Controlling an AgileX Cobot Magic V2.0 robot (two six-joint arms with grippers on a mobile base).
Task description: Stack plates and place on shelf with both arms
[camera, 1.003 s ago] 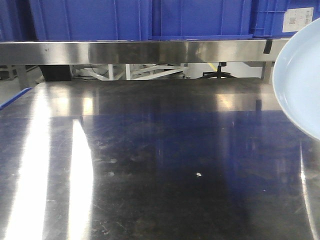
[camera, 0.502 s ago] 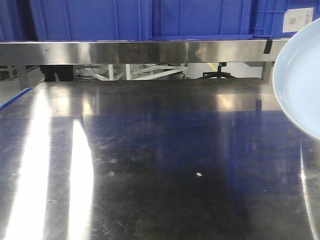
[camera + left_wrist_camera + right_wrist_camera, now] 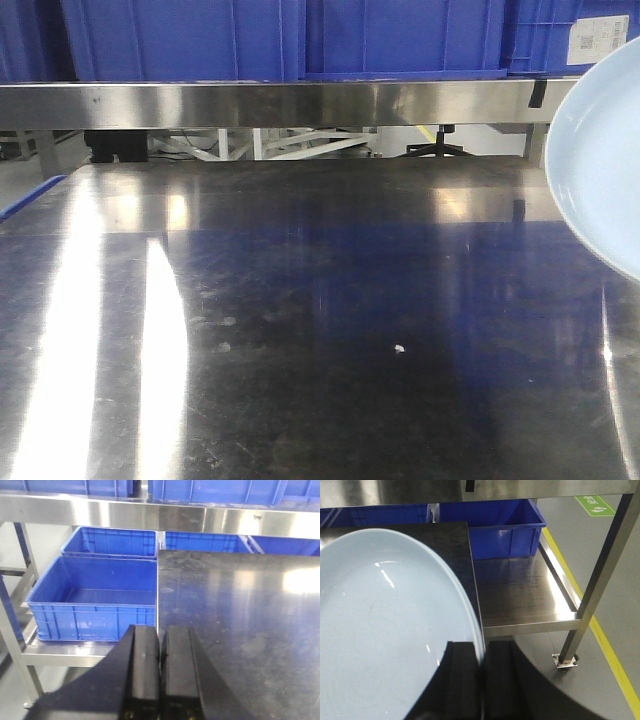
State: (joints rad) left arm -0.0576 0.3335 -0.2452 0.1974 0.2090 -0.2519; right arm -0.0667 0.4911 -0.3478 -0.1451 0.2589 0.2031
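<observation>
One pale bluish-white plate [image 3: 385, 625] fills the left of the right wrist view, and my right gripper [image 3: 481, 662] is shut on its rim, one black finger over the inside face and one behind. In the front view the same plate [image 3: 605, 160] hangs tilted above the steel table [image 3: 320, 300] at the far right edge. My left gripper [image 3: 160, 647] is shut with nothing between its fingers, hovering over the table's left edge. The steel shelf [image 3: 300, 102] runs across the back, above the table. No other plate shows.
Blue crates [image 3: 280, 35] stand on the shelf. Two open blue crates [image 3: 95, 597] sit on a lower rack left of the table. Another blue crate [image 3: 490, 527] sits on a low steel rack [image 3: 530, 595] to the right, with an upright post [image 3: 600, 575].
</observation>
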